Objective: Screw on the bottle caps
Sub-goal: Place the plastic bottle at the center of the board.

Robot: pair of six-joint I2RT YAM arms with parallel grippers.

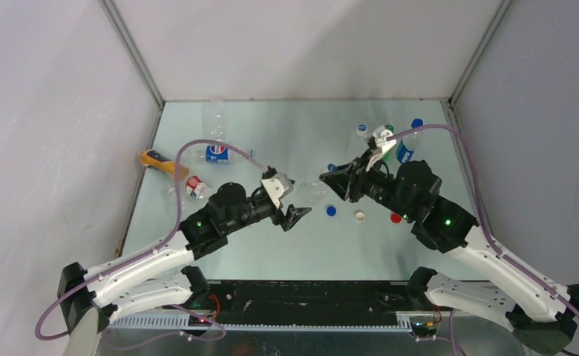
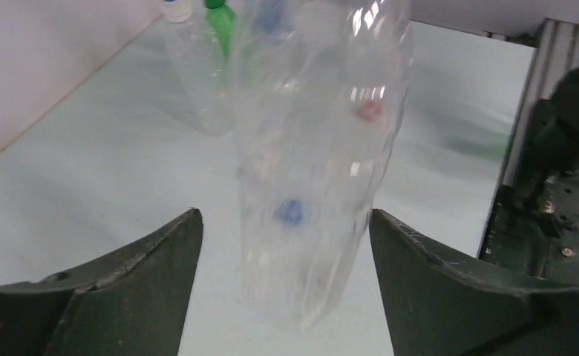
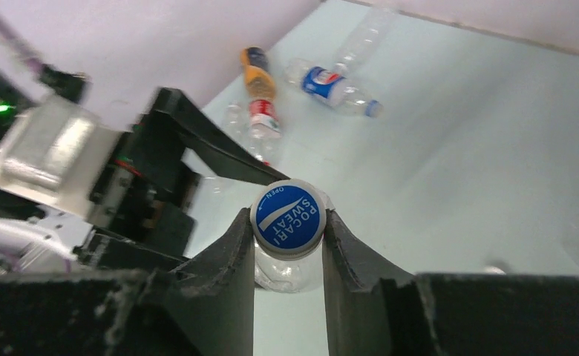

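A clear unlabelled bottle [image 1: 312, 190] hangs between my two grippers above the middle of the table. My right gripper [image 3: 287, 222] is shut on its blue-and-white bottle cap [image 3: 287, 218], which sits on the bottle's neck [image 3: 286, 271]. In the top view the right gripper [image 1: 326, 178] reaches in from the right. My left gripper [image 2: 285, 215] is open around the bottle's blurred body [image 2: 316, 148], with a gap on each side. From above, the left gripper [image 1: 299, 202] is at the bottle's lower left.
Loose caps lie near the bottle: blue [image 1: 331, 211], cream [image 1: 360, 216] and red [image 1: 396, 218]. Capped bottles stand at the back right, one blue-labelled [image 1: 405, 150]. On the left lie an orange-yellow bottle [image 1: 156, 160], a blue-labelled one [image 1: 216, 153] and a red-labelled one [image 1: 194, 187].
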